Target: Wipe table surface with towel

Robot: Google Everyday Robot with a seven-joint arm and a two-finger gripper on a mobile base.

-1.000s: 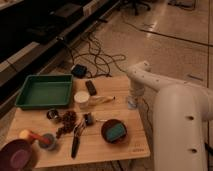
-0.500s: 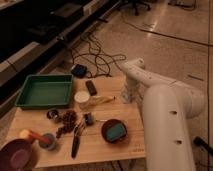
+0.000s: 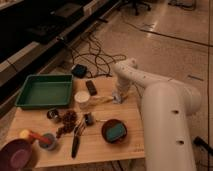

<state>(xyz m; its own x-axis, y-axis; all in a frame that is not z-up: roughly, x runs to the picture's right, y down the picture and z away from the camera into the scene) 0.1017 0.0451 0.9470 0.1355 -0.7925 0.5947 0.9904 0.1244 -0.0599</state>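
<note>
The wooden table (image 3: 135, 112) holds several small items. My gripper (image 3: 118, 96) hangs at the end of the white arm (image 3: 160, 100), low over the table's back right part, just right of a white cup (image 3: 81, 99) and a yellowish utensil (image 3: 102, 100). A dark bowl (image 3: 114, 131) with a teal pad in it sits in front of the gripper. I see no plain towel; whether the gripper holds anything is hidden.
A green tray (image 3: 45, 90) sits at the back left. A black remote (image 3: 91, 87), a small can (image 3: 52, 114), a brown cluster (image 3: 67, 121), a black-handled tool (image 3: 76, 140), a blue cup (image 3: 47, 141) and a purple bowl (image 3: 17, 156) crowd the left half. Cables lie on the floor behind.
The gripper has moved left along the table's back right part, closer to the white cup. The arm's body has also shifted left.
</note>
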